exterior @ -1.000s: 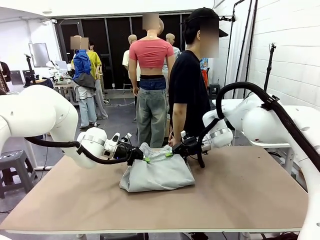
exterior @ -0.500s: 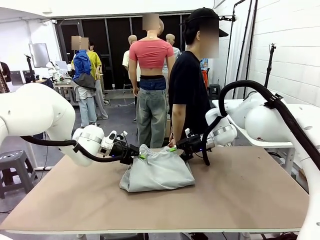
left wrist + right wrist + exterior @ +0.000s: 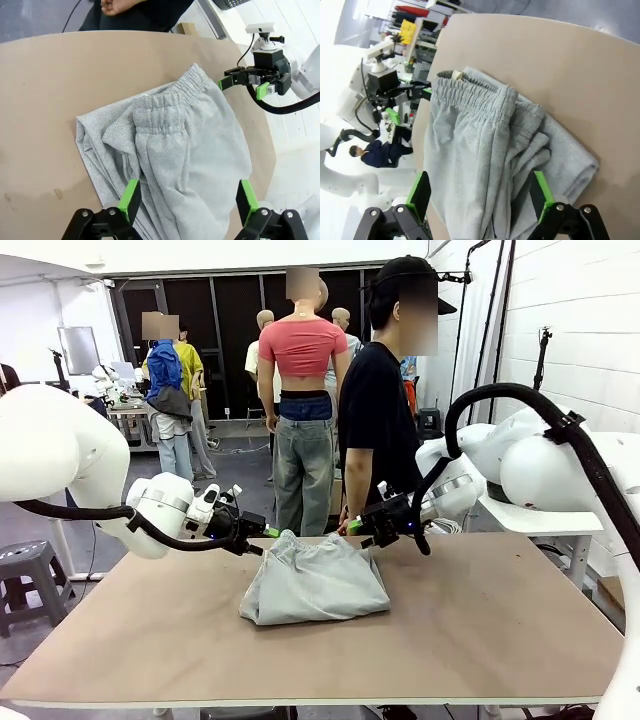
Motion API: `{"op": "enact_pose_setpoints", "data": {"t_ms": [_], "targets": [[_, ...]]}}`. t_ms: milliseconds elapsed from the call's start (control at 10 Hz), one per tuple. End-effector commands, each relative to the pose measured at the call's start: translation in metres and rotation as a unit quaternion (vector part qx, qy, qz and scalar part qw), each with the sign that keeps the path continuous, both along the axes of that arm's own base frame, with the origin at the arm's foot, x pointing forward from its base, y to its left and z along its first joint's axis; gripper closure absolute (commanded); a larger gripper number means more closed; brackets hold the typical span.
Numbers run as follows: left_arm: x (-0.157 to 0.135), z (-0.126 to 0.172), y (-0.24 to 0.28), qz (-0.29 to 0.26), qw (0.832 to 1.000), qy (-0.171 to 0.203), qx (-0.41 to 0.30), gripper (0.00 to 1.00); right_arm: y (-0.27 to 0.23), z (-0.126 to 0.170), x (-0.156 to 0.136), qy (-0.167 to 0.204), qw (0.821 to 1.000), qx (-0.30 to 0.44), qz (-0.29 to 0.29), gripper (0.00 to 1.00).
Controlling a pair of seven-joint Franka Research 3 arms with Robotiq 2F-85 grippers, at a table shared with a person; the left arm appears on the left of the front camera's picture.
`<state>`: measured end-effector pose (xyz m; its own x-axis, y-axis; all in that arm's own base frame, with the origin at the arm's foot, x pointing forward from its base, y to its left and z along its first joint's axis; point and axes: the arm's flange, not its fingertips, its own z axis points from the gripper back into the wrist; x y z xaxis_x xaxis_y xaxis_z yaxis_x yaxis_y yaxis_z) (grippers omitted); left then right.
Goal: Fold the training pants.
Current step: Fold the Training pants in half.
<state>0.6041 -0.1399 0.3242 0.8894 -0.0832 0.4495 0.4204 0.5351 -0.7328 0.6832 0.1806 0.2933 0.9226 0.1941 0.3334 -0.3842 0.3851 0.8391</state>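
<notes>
- Two grippers, both w/ jaws spread wide, nothing pinched. Left gripper (image 3: 268,533) hangs just off the pants' far-left corner; right gripper (image 3: 357,528) just off the far-right corner.
- Training pants (image 3: 314,581) lie as a compact folded bundle approx. mid-table, nearer the far edge than the near one. Table (image 3: 480,630) carries them flat; no part hangs over an edge.
- Waistband end faces the far edge, toward the person (image 3: 378,420) standing there. Gathered elastic shows on top in left wrist view (image 3: 170,97) and right wrist view (image 3: 470,95).
- Layers stacked: several fabric edges show at one side of the bundle in both wrist views, so the garment looks doubled over itself at least once. Top layer sits slightly rumpled, not pressed flat.
- Judgement: spread jaws flanking the two waistband corners fit a release of a fold laid onto the stack; cloth rests under its own weight.
- Left wrist cam looks down over the bundle; own green pads (image 3: 129,199) straddle its nearer end w/o touching, as far as can be told. Same for right wrist cam, pads (image 3: 540,191) apart.
- Task state, judged: fold largely made; edges uneven, may need tidying.
- Risk: soft jersey, top layer could slide or spring open.
</notes>
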Motion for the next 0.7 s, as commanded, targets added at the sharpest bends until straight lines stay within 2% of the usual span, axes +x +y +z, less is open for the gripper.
{"op": "enact_pose_setpoints", "data": {"t_ms": [0,100,200,300,600], "targets": [[-0.014,0.008,0.004,0.013,1.000,-0.018,0.009,0.00,-0.008,0.013,-0.020,-0.047,0.997,-0.060,-0.026,0.00],[-0.015,0.008,0.007,0.022,0.999,-0.034,0.008,0.00,-0.001,0.012,-0.022,-0.074,0.993,-0.086,-0.040,0.00],[-0.015,0.006,0.008,0.020,0.998,-0.051,-0.004,0.00,-0.007,0.013,-0.002,-0.019,1.000,-0.022,-0.010,0.00],[-0.007,0.012,0.005,0.011,1.000,-0.013,0.008,0.00,-0.007,0.013,-0.002,-0.019,1.000,-0.022,-0.010,0.00],[-0.007,0.012,0.005,0.011,1.000,-0.013,0.008,0.00,-0.007,0.013,-0.002,-0.019,1.000,-0.022,-0.010,0.00]]}}
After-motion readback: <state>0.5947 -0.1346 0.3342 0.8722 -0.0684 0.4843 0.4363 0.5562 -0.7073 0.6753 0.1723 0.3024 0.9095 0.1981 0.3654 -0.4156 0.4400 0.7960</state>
